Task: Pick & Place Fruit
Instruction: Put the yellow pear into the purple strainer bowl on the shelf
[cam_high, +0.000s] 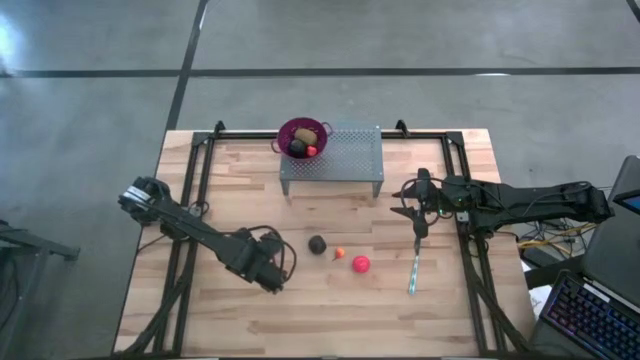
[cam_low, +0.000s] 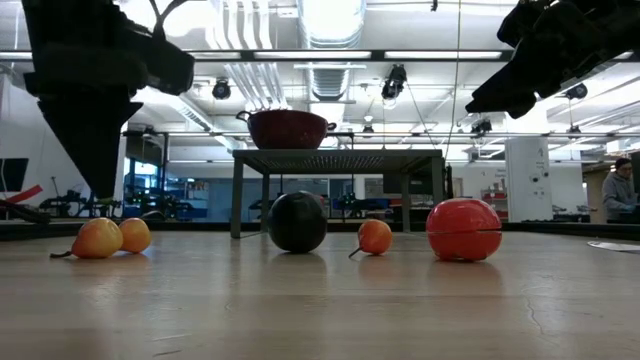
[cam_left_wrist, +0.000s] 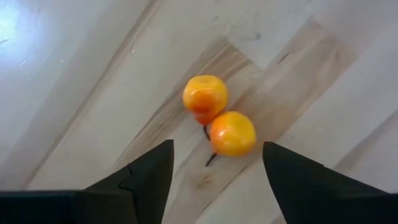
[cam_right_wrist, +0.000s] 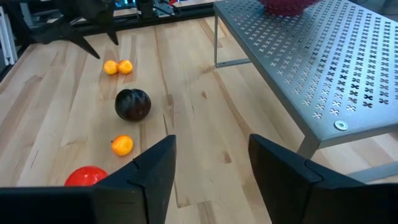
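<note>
Four loose fruit groups on the table (cam_high: 220, 320), biggest first. Red ball (cam_high: 361, 264): I judge it hard, light, slick; round, so no axis; grip across the middle. Black ball (cam_high: 317, 244), just left of it: same. Single orange (cam_high: 339, 253) lies between them, stem roughly flat. Orange pair (cam_left_wrist: 219, 117) touching, stems separate, sits under my left gripper (cam_left_wrist: 214, 168), fingers spread wide. Right gripper (cam_right_wrist: 211, 165) near the rack (cam_high: 335, 155), also spread, empty. Bowl (cam_high: 302, 135) holds three.

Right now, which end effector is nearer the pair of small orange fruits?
Left. The left end effector hangs open right over the orange pair. The right end effector is across the table, past the black ball and red ball.
</note>
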